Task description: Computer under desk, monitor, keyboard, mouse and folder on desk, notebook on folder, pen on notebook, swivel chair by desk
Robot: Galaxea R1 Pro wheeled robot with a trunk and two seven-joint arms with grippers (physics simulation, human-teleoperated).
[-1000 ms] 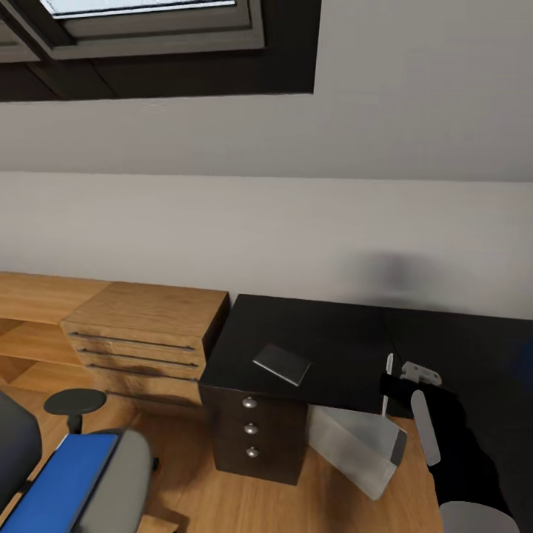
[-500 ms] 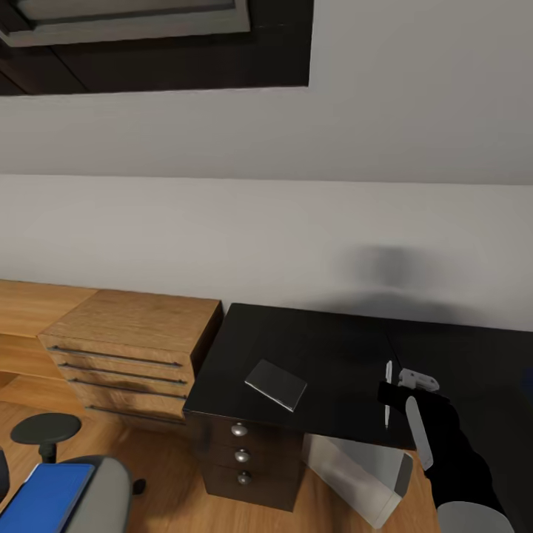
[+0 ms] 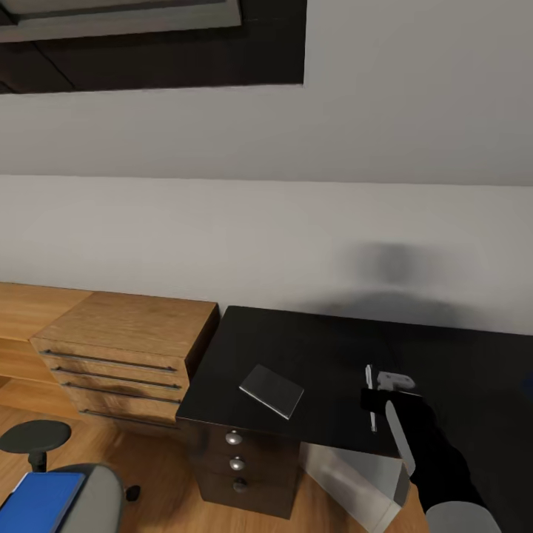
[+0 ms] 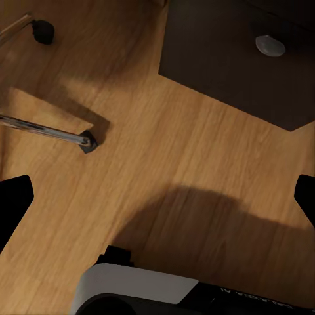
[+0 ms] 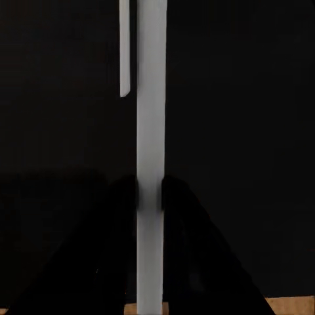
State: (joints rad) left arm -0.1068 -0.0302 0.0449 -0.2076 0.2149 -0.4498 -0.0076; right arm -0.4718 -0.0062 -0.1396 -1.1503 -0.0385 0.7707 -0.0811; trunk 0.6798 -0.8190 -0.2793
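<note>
1. Change since the earlier frames: the head view has shifted, so the window now sits at the very top edge and the chair lower at 7 o'clock; that is camera motion. Against the desk, the right gripper with the pen has moved a little toward 9 o'clock, nearer the notebook.
2. Desk (image 3: 326,348): black top, centre to 3 o'clock in the head view; three drawers with round silver knobs below its near-left corner.
3. Wooden drawer unit (image 3: 122,337): light wood, just beside the desk at 9 o'clock.
4. Swivel chair (image 3: 96,488): grey, at 7 o'clock, well apart from the desk; black armrest showing.
5. Computer (image 3: 355,481): light grey case under the desk edge at 5 o'clock, tilted.
6. Folder (image 3: 37,503): bright blue, lying on the chair seat.
7. Right gripper (image 3: 370,400): jaws narrow, clamped on the pen, over the desk at 4 o'clock.
8. Left gripper (image 4: 157,197): fingers spread wide, nothing between them, above wooden floor.
9. Notebook (image 3: 272,390): dark grey, flat on the desk, near the front edge.
10. Pen (image 3: 370,396): white, pinched between the black fingers (image 5: 180,210).
</note>
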